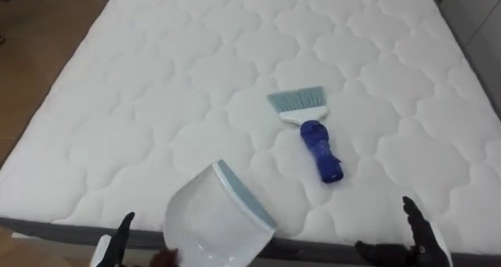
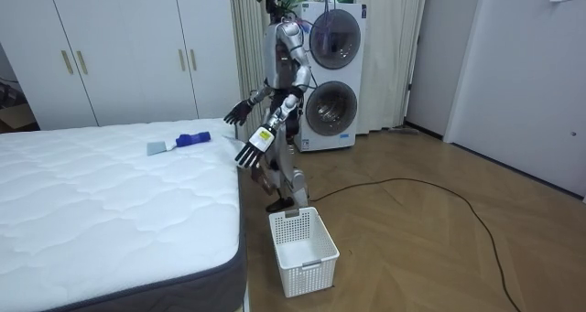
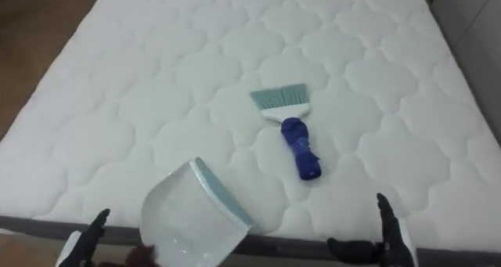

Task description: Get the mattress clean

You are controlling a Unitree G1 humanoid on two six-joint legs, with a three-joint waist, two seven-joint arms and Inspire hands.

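Standing: the robot is upright on the wooden floor (image 2: 412, 239) at the edge of the bed (image 1: 156, 102), with both arms raised over that edge.
Left hand (image 1: 121, 236): low at the near edge, fingers straight and spread, nothing in them. It sits just left of the dustpan (image 1: 211, 224); whether it touches the pan I cannot tell.
Dustpan: white with a grey-blue lip, lying at the near edge of the quilted top, its lip pointing up the bed toward the brush (image 1: 311, 130).
Brush: flat on the bed, right of the dustpan and apart from it. Its pale blue bristles point away from the robot and its blue handle points back toward the near edge.
Right hand (image 1: 419, 234): low at the near edge, open with fingers straight and thumb out, empty. It is near the end of the handle but clear of it.
Basket (image 2: 309, 277): white, on the floor by the robot's feet, with nothing visible inside.
Done so far: the left hand has closed and is now opening again; both tools lie on the bed and no hand grips either.
Left to do: probably take up the dustpan and brush, one per hand, and clear them off the bed, likely into the basket. No crumbs or litter show on the white top, so sweeping may not be called for.
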